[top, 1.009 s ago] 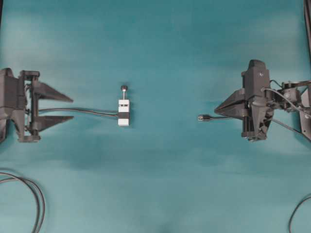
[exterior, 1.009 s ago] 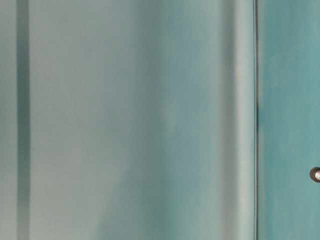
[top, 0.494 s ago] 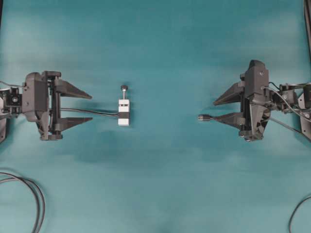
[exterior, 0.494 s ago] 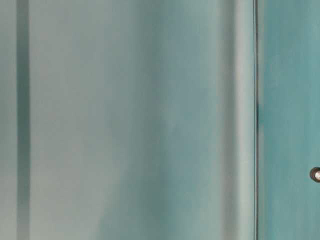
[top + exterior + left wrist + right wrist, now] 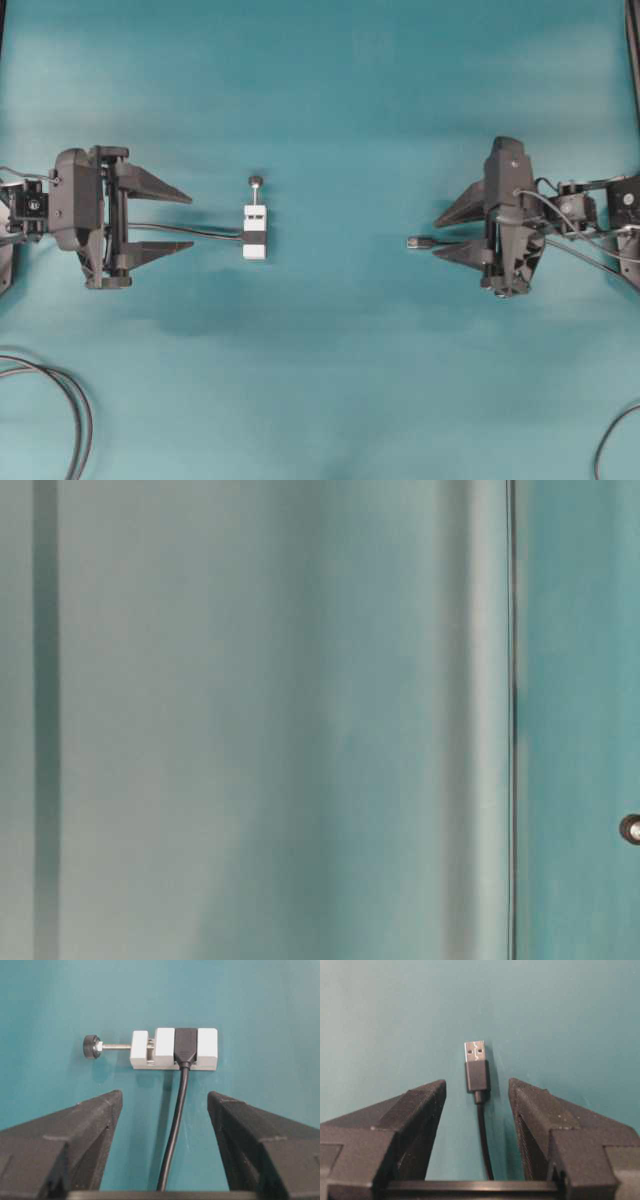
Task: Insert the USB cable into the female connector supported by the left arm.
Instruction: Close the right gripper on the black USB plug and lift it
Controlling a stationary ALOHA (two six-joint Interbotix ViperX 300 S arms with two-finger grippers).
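The plug [image 5: 476, 1066] of the USB cable lies flat on the counter [image 5: 340, 380] just ahead of the right pincer [image 5: 477, 1097], between its parted fingers, long axis along the reach, pointing toward the connector [image 5: 255, 232] before the parted left pincer [image 5: 166, 222]

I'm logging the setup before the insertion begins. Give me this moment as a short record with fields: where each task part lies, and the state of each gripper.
surface: teal table
female connector: white block lying flat left of centre, untouched, screw knob away from the camera in the overhead view
connector lead: dark cable running back between the left fingers
USB cable: plug lying flat, metal tip pointing toward the connector
left gripper: open, short of the block, holding nothing
right gripper: open, fingers either side of the cable, not closed on it
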